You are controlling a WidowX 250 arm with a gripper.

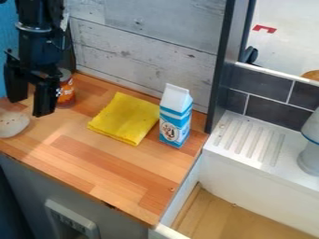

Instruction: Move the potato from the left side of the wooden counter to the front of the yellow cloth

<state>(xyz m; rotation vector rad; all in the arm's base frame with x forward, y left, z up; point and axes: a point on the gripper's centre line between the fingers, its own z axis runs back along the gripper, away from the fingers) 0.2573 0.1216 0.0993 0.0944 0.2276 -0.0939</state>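
orange can (67, 93) partly behind black gripper (30, 99) with fingers apart, on wooden counter (118, 163) near yellow cloth (126, 118)

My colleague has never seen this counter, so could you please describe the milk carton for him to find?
On the wooden counter, look toward its right end, near the white ribbed drainboard. The blue-and-white milk carton stands upright there, just right of the flat yellow cloth, taller and boxier.
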